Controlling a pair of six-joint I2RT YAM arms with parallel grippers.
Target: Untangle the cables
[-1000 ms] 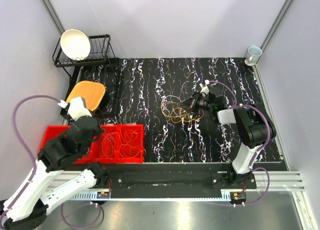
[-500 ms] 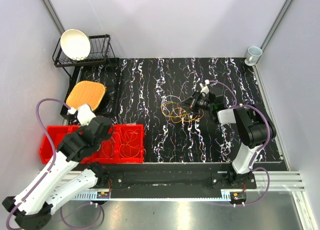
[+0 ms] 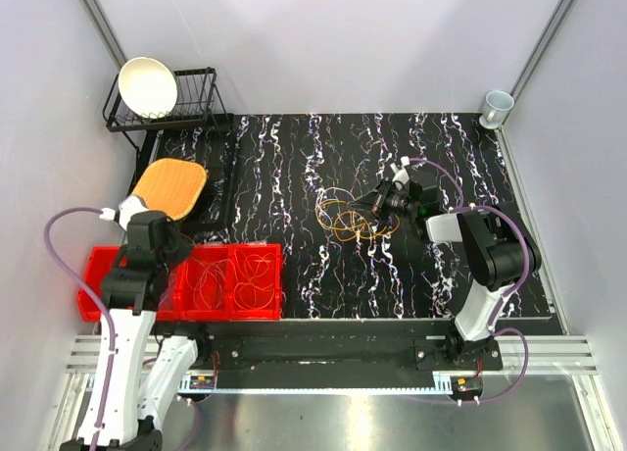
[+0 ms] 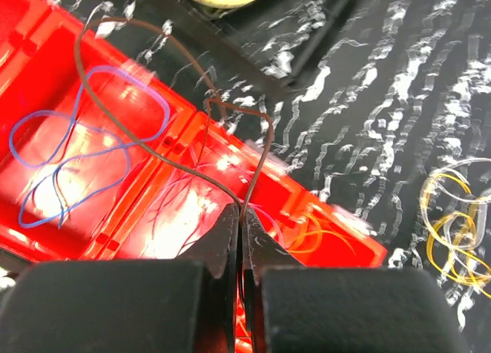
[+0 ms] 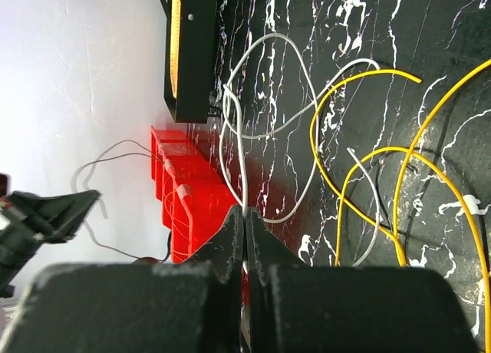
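Cables (image 3: 351, 218) lay in a loose tangle on the black mat (image 3: 294, 176), right at the tips of my right pincer (image 5: 245, 215). More sat in the red tray (image 3: 278, 284) under my left pincer (image 4: 241, 219).

I had the left pincer pinched tight on a thin dark cable (image 4: 77, 54). Its strands rose out of the closed fingertips and arched away ahead of the pincer in a tall loop, hanging above the tray. Below that loop and to the pincer's left, a blue cable (image 4: 166, 113) lay coiled in one compartment. The compartment straight beneath the fingertips held fine pinkish wires (image 4: 173, 215). Just to the pincer's right, an orange cable (image 4: 326, 238) showed in the next one. An orange board (image 3: 168, 186) leaned just beyond this pincer.

My right pincer was closed as well, clamped on a white cable (image 5: 242, 169). That cable ran straight ahead from the fingertips and then opened into wide loops on the mat. To the pincer's right, yellow cables (image 5: 383, 149) curved over the mat and crossed the white one. The red tray stood ahead and to the left of this pincer, well apart from the tangle.
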